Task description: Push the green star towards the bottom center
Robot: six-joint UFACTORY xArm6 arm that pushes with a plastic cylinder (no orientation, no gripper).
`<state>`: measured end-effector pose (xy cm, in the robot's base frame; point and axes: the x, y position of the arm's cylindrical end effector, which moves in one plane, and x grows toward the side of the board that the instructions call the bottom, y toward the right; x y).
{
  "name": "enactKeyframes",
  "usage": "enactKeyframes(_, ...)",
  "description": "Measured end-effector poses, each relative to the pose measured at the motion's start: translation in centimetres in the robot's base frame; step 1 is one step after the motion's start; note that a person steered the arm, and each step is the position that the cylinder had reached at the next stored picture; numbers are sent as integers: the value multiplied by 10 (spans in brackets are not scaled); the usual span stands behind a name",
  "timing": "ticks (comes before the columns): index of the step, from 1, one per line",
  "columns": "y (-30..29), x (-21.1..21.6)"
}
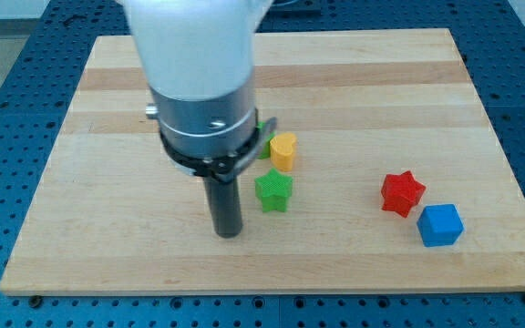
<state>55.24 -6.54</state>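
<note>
The green star (273, 191) lies on the wooden board (108, 109) a little below the middle. My tip (229, 233) stands just to the star's left and slightly lower, with a small gap between them. A yellow block (283, 150), rounded like a heart, sits just above the star. A sliver of another green block (264, 146) shows at the arm's edge, left of the yellow one; its shape is hidden by the arm.
A red star (401, 193) and a blue cube (440, 225) lie close together at the view's right. The arm's white and grey body (199, 82) covers the board's upper middle.
</note>
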Motion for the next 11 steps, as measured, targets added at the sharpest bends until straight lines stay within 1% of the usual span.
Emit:
enactKeyframes(1, -7, -37)
enactKeyframes(2, 15, -68)
enactKeyframes(3, 111, -42)
enactKeyframes(4, 171, -13)
enactKeyframes(5, 150, -7)
enactKeyframes(9, 25, -50)
enactKeyframes(10, -3, -22)
enactKeyframes(11, 40, 2)
